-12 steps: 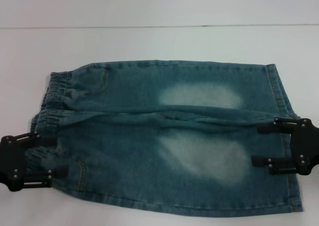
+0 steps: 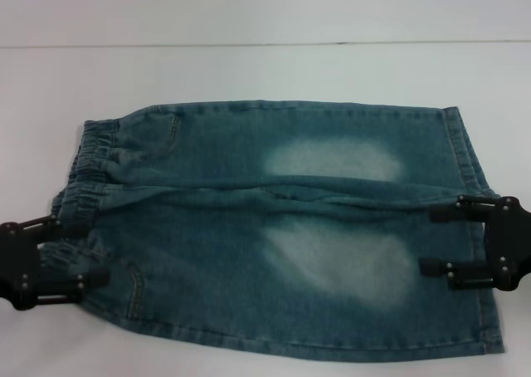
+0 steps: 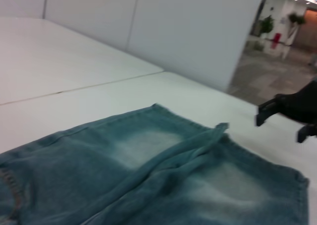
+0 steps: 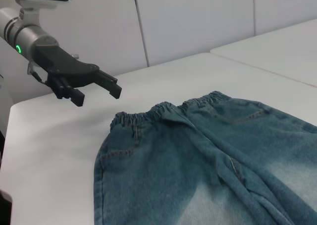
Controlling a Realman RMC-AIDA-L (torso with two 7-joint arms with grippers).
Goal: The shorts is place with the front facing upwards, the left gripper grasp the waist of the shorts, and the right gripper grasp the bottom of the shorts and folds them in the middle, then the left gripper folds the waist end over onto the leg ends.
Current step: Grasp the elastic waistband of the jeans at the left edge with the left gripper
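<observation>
a: where did the shorts (image 2: 282, 227) lie?

b: spread flat on a white table (image 2: 265, 70), the waist (image 2: 83, 178) toward the robot's left and the leg ends (image 2: 477, 227) toward its right. a thin seam crossed the tabletop behind them.

a: and the grippers?

b: the left gripper (image 2: 87, 248) hung above the waist with its fingers apart, holding nothing. the right gripper (image 2: 436, 240) hovered over the leg ends, fingers spread too.

a: what of the room?

b: pale wall panels (image 4: 193, 22) stood behind the table. the left wrist view showed a grey floor (image 3: 270, 71) and potted plants (image 3: 267, 24) beyond.
</observation>
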